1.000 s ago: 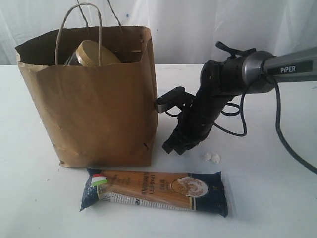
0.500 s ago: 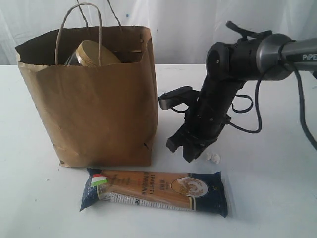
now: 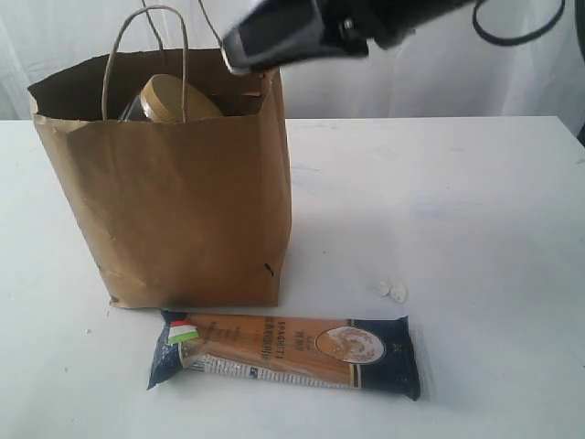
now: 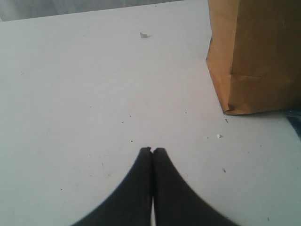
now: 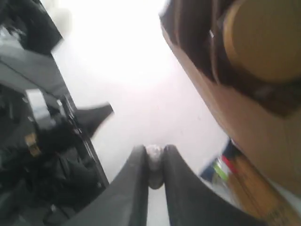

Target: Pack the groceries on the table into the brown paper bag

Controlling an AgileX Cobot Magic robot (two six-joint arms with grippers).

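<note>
Brown paper bag (image 3: 174, 192) stands on the counter (image 3: 475, 210) with the gold-lidded nut jar (image 3: 172, 99) inside. The spaghetti pack (image 3: 288, 352) lies in front, near two white lumps (image 3: 393, 291). Only the right wrist view shows the right claw (image 5: 154, 151) pinching a pale lump (image 5: 154, 167). Only the left wrist view shows the left claw (image 4: 153, 150), clenched and empty. The pack's lettering is sideways but partly readable.

Dark robot arm (image 3: 292, 32) blurred & cut off up top. Gold-lidded jar (image 3: 174, 99) mostly hidden inside tall brown paper bag (image 3: 183, 210). Small white lump (image 5: 154, 169) in right gripper (image 5: 155, 149): v. blurry, shape unclear.
</note>
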